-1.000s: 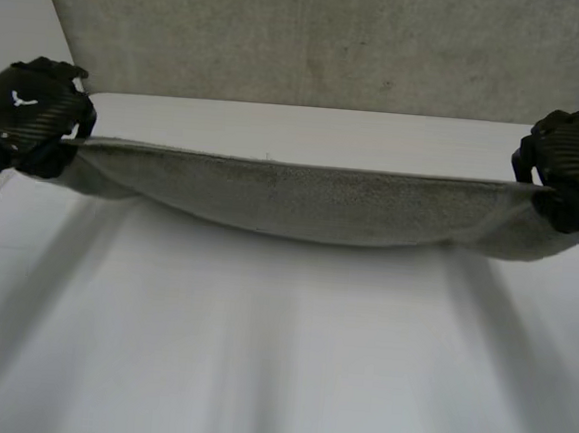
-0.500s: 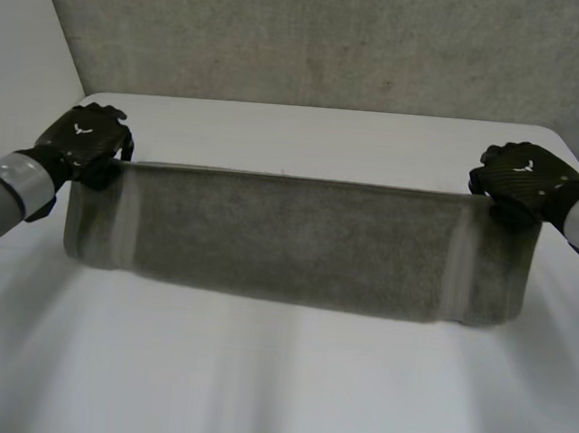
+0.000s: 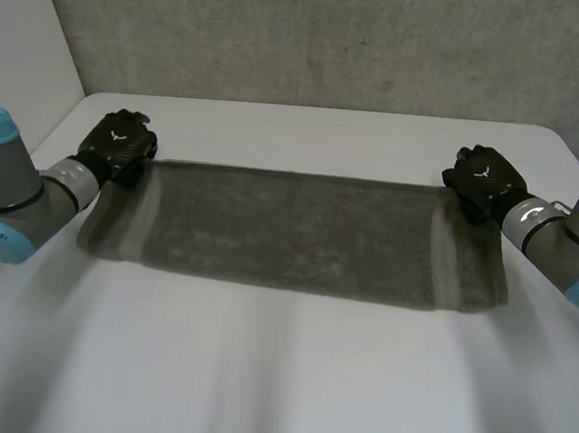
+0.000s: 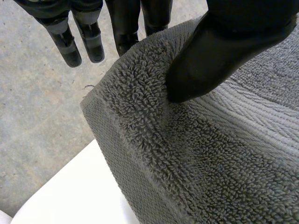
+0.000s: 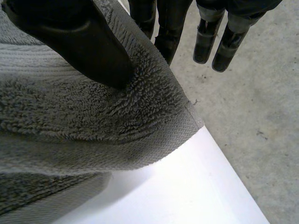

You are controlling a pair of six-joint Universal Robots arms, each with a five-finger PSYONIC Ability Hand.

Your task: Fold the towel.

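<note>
One white table carries everything, and the grey towel lies stretched across it in a long strip between the two hands. The left hand pinches one far corner and the right hand pinches the other, so the far edge runs straight from hand to hand and the rest spreads back toward the robot. Up close on the left, the thumb clamps down on the terry with some fingers tucked behind the corner, while the spare fingers poke out past the edge holding nothing. The right side mirrors that.

My take on doing this bit well: hold both corners level and the edge taut, set it down evenly, and let go only once the cloth under each palm sits flat. If one hand drops first, I'd expect a skewed fold.

Stuff I can't work out:
- whether the held corners touch the table or hover just off it
- whether that strip is one layer or already doubled, though under the right hand it looks like a second layer sits below
- what the fingers behind the cloth are doing
</note>
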